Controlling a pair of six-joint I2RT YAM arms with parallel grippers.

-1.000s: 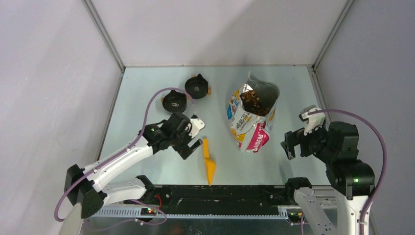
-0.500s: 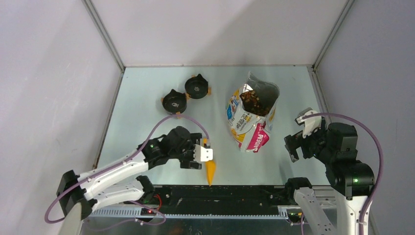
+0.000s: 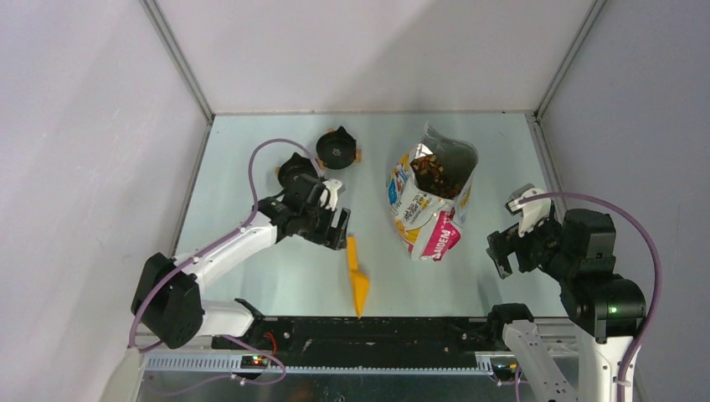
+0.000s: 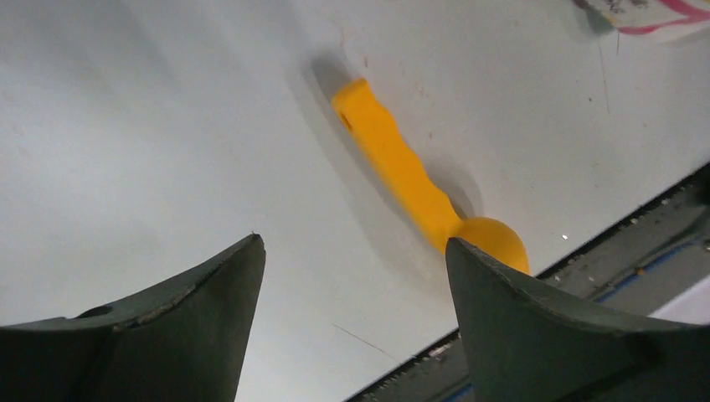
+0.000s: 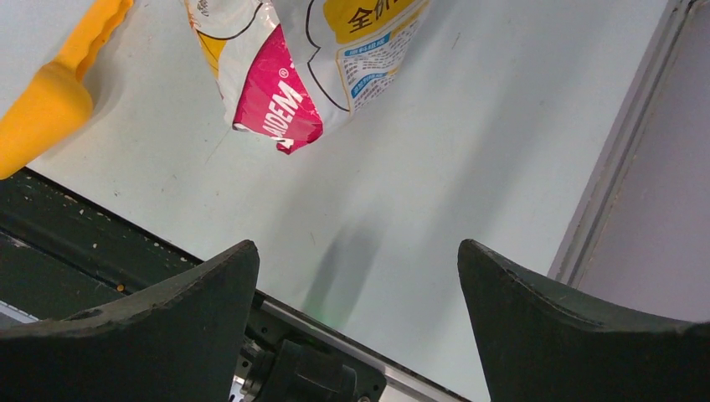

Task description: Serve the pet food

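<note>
1. The pet food (image 3: pixel 431 173) is all inside the open bag (image 3: pixel 423 222), which stands toward the right of the surface (image 3: pixel 239 159). No kibble shows anywhere else.
2. The two black bowls (image 3: pixel 337 151) (image 3: pixel 295 173) at the back left look empty, so no serving is done yet. The nearer one is partly hidden by the left arm.
3. The orange scoop (image 3: pixel 357 280) lies flat on the surface, untouched, between the left arm and the bag, with its cup toward the near edge.
4. The left end effector (image 3: pixel 335 224) hangs just above the handle end of the scoop, jaws spread and holding nothing. The left wrist view shows the scoop ahead of the jaws, not between them.
5. The right end effector (image 3: pixel 501 249) hovers right of the bag, apart from it, jaws spread and empty.
6. Left to do, judging from this: grasp the scoop, dip it into the bag, carry the kibble over and tip it into the bowls.
</note>
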